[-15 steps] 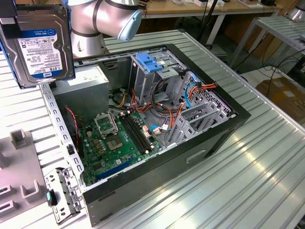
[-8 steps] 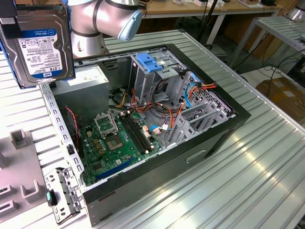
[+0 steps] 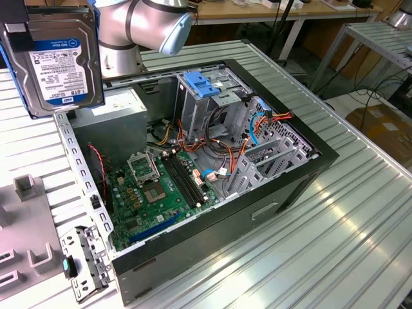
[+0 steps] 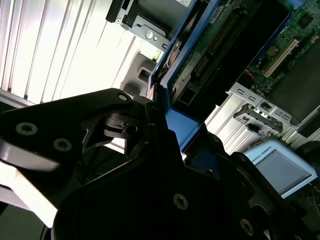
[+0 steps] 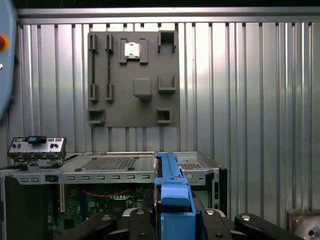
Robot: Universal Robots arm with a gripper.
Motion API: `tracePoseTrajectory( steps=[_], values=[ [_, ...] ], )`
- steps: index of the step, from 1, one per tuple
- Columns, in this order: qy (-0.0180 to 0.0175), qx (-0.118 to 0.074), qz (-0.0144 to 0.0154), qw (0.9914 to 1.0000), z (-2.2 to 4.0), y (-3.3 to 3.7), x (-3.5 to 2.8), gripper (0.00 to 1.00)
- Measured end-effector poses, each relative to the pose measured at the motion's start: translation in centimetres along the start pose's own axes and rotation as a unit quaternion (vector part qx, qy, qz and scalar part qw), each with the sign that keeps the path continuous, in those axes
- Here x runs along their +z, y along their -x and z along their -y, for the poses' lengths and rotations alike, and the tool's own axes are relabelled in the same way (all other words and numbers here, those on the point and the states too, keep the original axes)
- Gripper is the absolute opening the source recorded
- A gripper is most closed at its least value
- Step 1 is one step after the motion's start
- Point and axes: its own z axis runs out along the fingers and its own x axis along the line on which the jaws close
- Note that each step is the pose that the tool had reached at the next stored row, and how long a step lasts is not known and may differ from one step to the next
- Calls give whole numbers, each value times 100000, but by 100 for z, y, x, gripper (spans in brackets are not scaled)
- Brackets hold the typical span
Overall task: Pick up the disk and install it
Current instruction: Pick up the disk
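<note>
The disk (image 3: 55,58) hangs upright in the air above the back corner of the open computer case (image 3: 302,177), at the exterior view's left. It is silver metal with a white label and blue side rails. My gripper (image 3: 19,37) is shut on it, with a black finger at its upper edge. In the first wrist view the disk (image 5: 172,192) stands edge-on, its blue rail clamped in my gripper (image 5: 172,222). In the second wrist view the disk (image 4: 210,50) slants away from the gripper (image 4: 167,132), green circuit side showing.
Inside the case lie a green motherboard (image 3: 158,187), a grey power supply box (image 3: 116,106), a metal drive cage with a light-blue bracket (image 3: 206,87) and loose cables (image 3: 257,125). A grey fixture plate (image 5: 132,80) and a metal port panel (image 3: 84,261) rest on the ribbed table.
</note>
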Motion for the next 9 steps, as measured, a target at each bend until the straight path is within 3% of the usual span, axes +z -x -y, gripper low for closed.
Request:
tracePoseTrajectory(
  steps=[9],
  values=[
    [-1, -1, 1, 100000, 146, 4, 1, 37]
  ],
)
